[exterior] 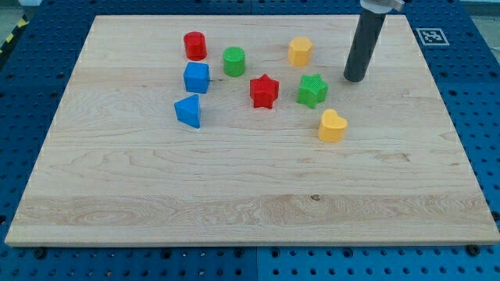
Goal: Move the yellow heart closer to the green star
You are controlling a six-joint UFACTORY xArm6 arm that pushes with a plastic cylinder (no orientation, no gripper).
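The yellow heart point(332, 126) lies on the wooden board point(234, 195), right of centre. The green star point(312, 90) sits just above and slightly to the left of it, a small gap between them. My tip point(355, 79) rests on the board to the right of the green star and above the yellow heart, touching neither block.
A red star point(264, 91) lies left of the green star. A yellow hexagon point(299, 51) is above it. A green cylinder point(233, 61), red cylinder point(194, 45), blue cube point(196, 77) and blue triangle point(188, 111) stand to the left.
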